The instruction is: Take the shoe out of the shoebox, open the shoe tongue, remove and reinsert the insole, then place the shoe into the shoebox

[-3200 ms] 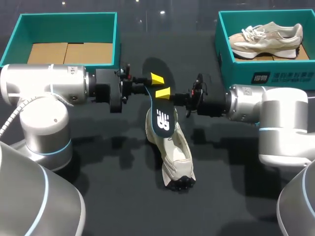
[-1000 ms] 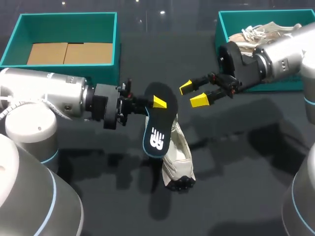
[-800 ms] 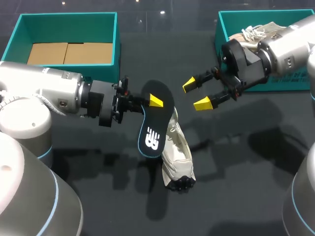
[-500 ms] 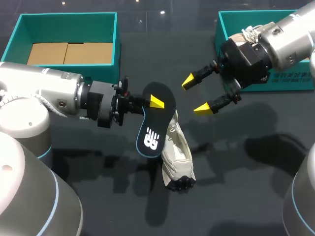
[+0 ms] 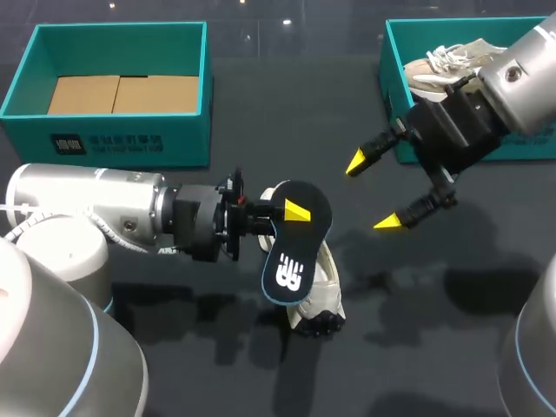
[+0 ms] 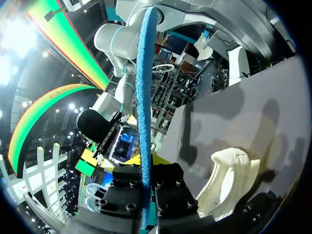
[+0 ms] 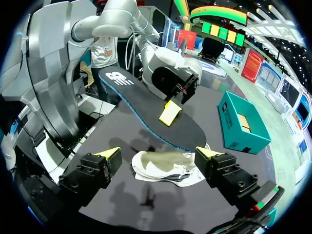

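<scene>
The left hand [image 5: 287, 213] pinched the black foam insole [image 5: 291, 265], likely light and bendy, by one end over the beige sneaker [image 5: 323, 291] on the desk [image 5: 417, 330]; the right hand [image 5: 372, 193] gaped, free to steady it.

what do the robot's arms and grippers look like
The left arm and right arm are thick silver-grey tubes with rounded joints and thin light-blue rings. The left gripper and right gripper are black, on black wrists, with bright yellow tips. A pale cable runs beside the left arm.
</scene>
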`<state>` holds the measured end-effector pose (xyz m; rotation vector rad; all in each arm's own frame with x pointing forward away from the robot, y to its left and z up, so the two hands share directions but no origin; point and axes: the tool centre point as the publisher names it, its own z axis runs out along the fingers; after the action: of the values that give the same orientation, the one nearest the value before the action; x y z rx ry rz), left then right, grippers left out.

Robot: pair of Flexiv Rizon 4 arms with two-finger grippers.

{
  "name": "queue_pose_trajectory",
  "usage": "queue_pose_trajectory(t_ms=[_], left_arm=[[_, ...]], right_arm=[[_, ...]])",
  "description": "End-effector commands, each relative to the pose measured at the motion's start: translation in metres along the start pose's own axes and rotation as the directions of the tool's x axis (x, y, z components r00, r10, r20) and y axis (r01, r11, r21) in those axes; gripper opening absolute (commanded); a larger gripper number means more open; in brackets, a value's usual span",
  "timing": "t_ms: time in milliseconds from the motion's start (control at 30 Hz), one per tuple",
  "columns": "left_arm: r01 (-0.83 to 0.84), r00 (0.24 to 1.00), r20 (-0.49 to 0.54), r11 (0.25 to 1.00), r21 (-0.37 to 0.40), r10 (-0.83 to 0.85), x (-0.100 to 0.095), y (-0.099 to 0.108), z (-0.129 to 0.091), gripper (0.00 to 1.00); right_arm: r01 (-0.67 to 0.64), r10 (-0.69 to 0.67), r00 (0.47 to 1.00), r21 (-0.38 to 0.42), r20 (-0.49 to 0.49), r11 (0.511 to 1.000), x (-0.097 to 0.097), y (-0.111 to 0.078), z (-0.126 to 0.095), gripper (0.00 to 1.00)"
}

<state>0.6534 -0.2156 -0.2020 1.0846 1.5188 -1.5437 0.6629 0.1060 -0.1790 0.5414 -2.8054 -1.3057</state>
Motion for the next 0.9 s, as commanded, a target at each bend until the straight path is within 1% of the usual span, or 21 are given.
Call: queue_pose_trajectory(t_ms=[33, 67, 100, 133, 167, 200, 300, 333, 367, 433, 500, 533, 567, 867, 900], left_arm=[[-0.001, 1.0, -0.002, 1.0, -0.004, 0.001, 0.0, -0.002, -0.001, 0.0], [-0.001, 1.0, -0.002, 1.0, -0.004, 0.001, 0.0, -0.002, -0.001, 0.0], [0.024, 1.0, 0.01, 1.0, 0.002, -0.024, 0.003, -0.005, 0.005, 0.0], [0.039, 0.999, 0.027, 0.999, 0.004, -0.039, 0.005, -0.008, 0.008, 0.0], [0.057, 0.997, 0.048, 0.998, 0.009, -0.057, 0.008, -0.013, 0.01, 0.0], [0.074, 0.995, 0.063, 0.997, 0.006, -0.074, 0.01, -0.016, 0.011, 0.0], [0.122, 0.986, 0.11, 0.992, 0.013, -0.123, 0.016, -0.023, 0.011, 0.0], [0.146, 0.98, 0.134, 0.989, 0.011, -0.147, 0.02, -0.026, 0.012, 0.0], [0.156, 0.977, 0.143, 0.988, 0.016, -0.157, 0.022, -0.026, 0.012, 0.0], [0.197, 0.963, 0.181, 0.98, 0.04, -0.201, 0.031, -0.029, 0.013, 0.0], [0.215, 0.954, 0.202, 0.974, 0.065, -0.224, 0.035, -0.03, 0.015, 0.0], [0.183, 0.956, 0.217, 0.979, 0.093, -0.199, 0.036, -0.031, 0.013, 0.0], [0.183, 0.956, 0.217, 0.979, 0.093, -0.199, 0.036, -0.031, 0.013, 0.0], [0.183, 0.956, 0.217, 0.979, 0.093, -0.199, 0.036, -0.031, 0.013, 0.0], [0.205, 0.95, 0.223, 0.975, 0.085, -0.219, 0.037, -0.029, 0.018, 0.0]], right_arm=[[-0.001, 0.001, 1.0, 0.005, 0.026, 1.0, 0.006, 0.001, 0.0, 1.0], [-0.001, 0.001, 1.0, 0.005, 0.026, 1.0, 0.006, 0.001, 0.0, 1.0], [0.011, -0.011, 1.0, 0.017, 0.025, 1.0, 0.006, 0.002, 0.0, 1.0], [0.009, -0.01, 0.999, 0.045, 0.037, 0.999, 0.008, 0.002, 0.001, 1.0], [0.002, -0.005, 0.999, 0.083, 0.041, 0.997, 0.013, -0.001, 0.003, 1.0], [0.002, -0.005, 0.999, 0.076, 0.037, 0.997, 0.015, -0.004, 0.004, 1.0], [-0.016, 0.013, 1.0, 0.135, 0.025, 0.991, 0.021, -0.013, 0.01, 1.0], [-0.013, 0.011, 1.0, 0.133, 0.012, 0.991, 0.023, -0.016, 0.013, 1.0], [-0.011, 0.01, 1.0, 0.152, 0.007, 0.988, 0.024, -0.018, 0.015, 1.0], [-0.011, 0.011, 1.0, 0.168, 0.003, 0.986, 0.028, -0.022, 0.021, 1.0], [-0.04, 0.036, 0.999, 0.214, 0.02, 0.976, 0.03, -0.026, 0.025, 1.0], [-0.072, 0.064, 0.997, 0.217, 0.045, 0.974, 0.032, -0.03, 0.024, 1.0], [-0.06, 0.052, 0.997, 0.178, 0.049, 0.982, 0.036, -0.032, 0.024, 1.0], [-0.06, 0.052, 0.997, 0.178, 0.049, 0.982, 0.036, -0.032, 0.024, 1.0], [-0.06, 0.055, 0.998, 0.188, 0.033, 0.98, 0.034, -0.035, 0.028, 1.0]])
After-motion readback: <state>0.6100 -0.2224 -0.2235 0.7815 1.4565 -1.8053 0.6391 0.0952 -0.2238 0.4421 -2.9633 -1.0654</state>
